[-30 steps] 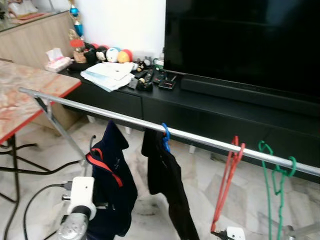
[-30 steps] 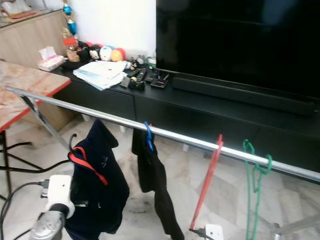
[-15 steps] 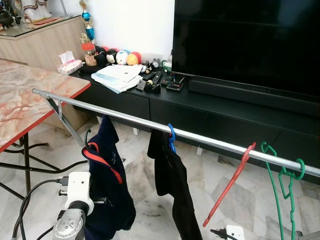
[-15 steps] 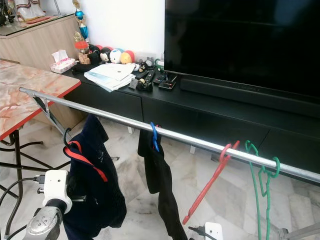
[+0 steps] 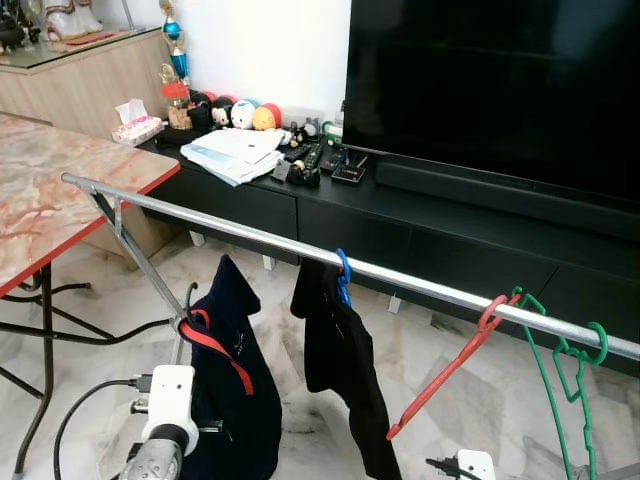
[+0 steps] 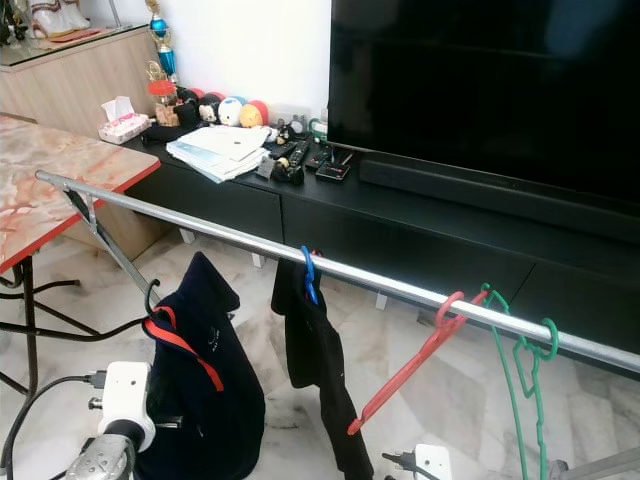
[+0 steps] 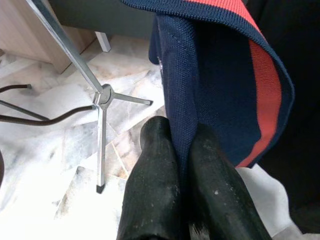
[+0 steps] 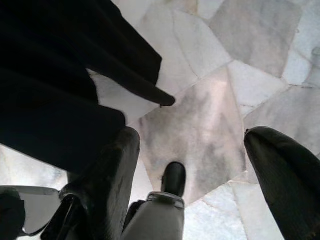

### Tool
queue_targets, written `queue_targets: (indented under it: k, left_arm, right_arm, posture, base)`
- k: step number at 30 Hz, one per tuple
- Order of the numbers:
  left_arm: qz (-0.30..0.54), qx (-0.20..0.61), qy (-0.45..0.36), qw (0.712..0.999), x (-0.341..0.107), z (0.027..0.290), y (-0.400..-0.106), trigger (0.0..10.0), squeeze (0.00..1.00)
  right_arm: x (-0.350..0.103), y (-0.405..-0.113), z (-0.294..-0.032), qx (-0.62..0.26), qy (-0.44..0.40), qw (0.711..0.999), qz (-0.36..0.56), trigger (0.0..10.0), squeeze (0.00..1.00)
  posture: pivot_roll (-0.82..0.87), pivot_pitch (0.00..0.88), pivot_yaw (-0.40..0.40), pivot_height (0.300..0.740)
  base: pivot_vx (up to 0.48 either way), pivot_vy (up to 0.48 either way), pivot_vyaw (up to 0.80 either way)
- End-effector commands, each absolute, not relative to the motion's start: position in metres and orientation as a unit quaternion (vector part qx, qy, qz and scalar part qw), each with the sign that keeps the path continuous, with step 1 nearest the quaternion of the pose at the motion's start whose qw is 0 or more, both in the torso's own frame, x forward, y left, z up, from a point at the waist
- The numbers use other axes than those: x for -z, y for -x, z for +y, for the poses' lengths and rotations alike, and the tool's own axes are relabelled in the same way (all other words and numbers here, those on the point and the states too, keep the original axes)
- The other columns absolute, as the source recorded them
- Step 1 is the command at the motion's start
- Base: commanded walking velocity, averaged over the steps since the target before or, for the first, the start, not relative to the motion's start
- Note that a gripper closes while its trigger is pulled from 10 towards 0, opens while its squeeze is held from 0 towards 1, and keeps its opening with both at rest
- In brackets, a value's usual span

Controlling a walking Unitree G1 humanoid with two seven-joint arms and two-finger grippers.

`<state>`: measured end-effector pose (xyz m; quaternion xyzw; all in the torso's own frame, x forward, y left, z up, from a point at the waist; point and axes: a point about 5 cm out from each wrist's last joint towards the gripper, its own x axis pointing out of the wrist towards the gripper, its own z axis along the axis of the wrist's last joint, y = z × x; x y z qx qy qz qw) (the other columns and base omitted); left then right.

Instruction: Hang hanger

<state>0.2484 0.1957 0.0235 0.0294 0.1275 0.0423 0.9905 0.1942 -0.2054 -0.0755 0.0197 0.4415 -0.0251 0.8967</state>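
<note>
I'm looking down at a silver rail (image 5: 260,244) running across the room from my left, rising off a slanted leg (image 5: 140,265), away to my right. Red hanger (image 5: 450,365) is hooked on the rail toward the right, its hook over the bar, body swung out at a slant, tilted down to the left, nothing holding it. Just beside it, further right, a green hanger (image 5: 555,390) hangs off the same rail. Left of the red one, a blue hanger (image 5: 344,278) carries a black garment (image 5: 340,370) that drapes down.

My left jaws (image 7: 182,190) are pinched tight on the edge of a navy shirt (image 5: 235,400) with a red stripe, low on my left, below the rail. My left arm (image 5: 165,420) shows at the bottom, white wrist block up. My right jaws (image 8: 200,165) are spread wide with nothing between them, over the floor (image 8: 210,100), dark cloth beside one finger.

Floor is pale marble crazy-paving. Behind the rail, a long black cabinet (image 5: 420,215) carries a big dark TV (image 5: 500,85), a soundbar (image 5: 500,190), remotes (image 5: 305,160), a stack of papers (image 5: 235,155) and a row of round toys (image 5: 240,112). Far left, a tissue box (image 5: 135,125), a trophy (image 5: 175,60) and a wooden sideboard (image 5: 80,75). The marble-patterned surface (image 5: 50,200) with a red edge sits at my left, black metal legs under it.
</note>
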Motion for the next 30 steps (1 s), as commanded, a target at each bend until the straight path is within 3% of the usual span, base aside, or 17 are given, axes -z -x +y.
queue_targets:
  k: [1, 13, 25, 30]
  left_arm:
    - [0.105, -0.045, -0.031, 0.993, -0.0297, 0.1956, -0.2506, 10.0, 0.0]
    - [0.1, -0.037, -0.031, 0.994, -0.0317, 0.1918, -0.2532, 10.0, 0.0]
    - [0.093, -0.029, -0.034, 0.995, -0.0343, 0.1925, -0.2534, 10.0, 0.0]
    - [0.088, -0.028, -0.037, 0.995, -0.0364, 0.1937, -0.2538, 10.0, 0.0]
  right_arm:
    - [0.0762, -0.1929, -0.2057, 0.019, -0.016, 0.894, 0.447, 10.0, 0.0]
    - [0.0763, -0.1935, -0.2034, 0.024, -0.021, 0.895, 0.445, 10.0, 0.0]
    - [0.0792, -0.1886, -0.2054, 0.044, -0.012, 0.886, 0.462, 10.0, 0.0]
    - [0.0796, -0.1881, -0.2051, 0.047, -0.019, 0.885, 0.463, 10.0, 0.0]
  posture:
    - [0.05, 0.038, 0.004, 0.74]
    - [0.03, 0.03, 0.021, 0.74]
    - [0.04, 0.013, 0.029, 0.74]
    - [0.04, 0.016, 0.028, 0.74]
  base:
    - [0.0, 0.0, 0.0]
    - [0.0, 0.152, 0.0]
    - [0.0, 0.432, 0.0]
    - [0.0, 0.0, -0.76]
